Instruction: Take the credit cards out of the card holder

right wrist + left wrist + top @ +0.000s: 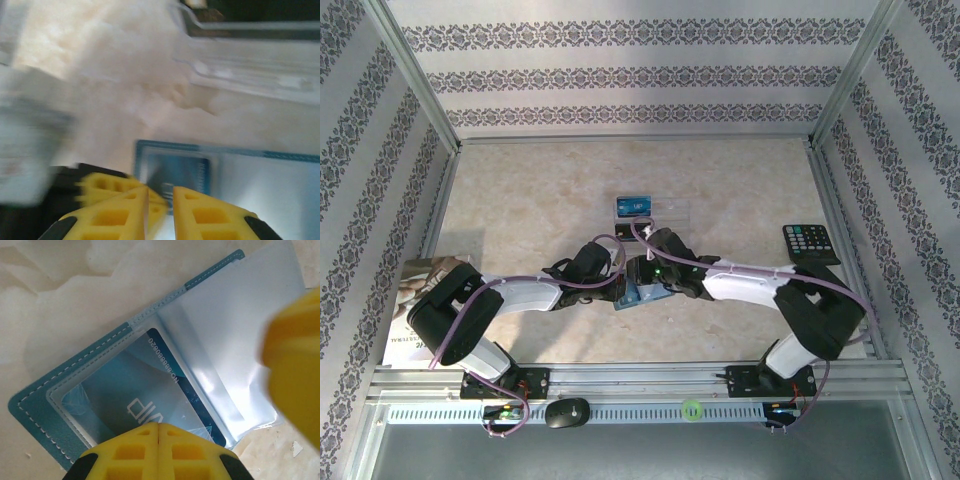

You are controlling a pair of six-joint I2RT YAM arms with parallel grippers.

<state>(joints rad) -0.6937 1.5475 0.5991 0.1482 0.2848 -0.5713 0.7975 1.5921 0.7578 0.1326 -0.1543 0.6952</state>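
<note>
Left hand (158,434): fingers shut flat together over the near edge of the open card holder (42,402), at bench (520,190) centre. VIP card (140,400) seated in the holder's clear pocket. Right hand (160,195): fingers a narrow slit apart above the holder; view blurred, grip cannot be determined. Beyond lies a blue card (635,206) on a clear plastic sheet (672,212). Calculator (810,243) lies at right.

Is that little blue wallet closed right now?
No, the card holder lies open, with a blue VIP card showing inside its clear pocket.
</note>
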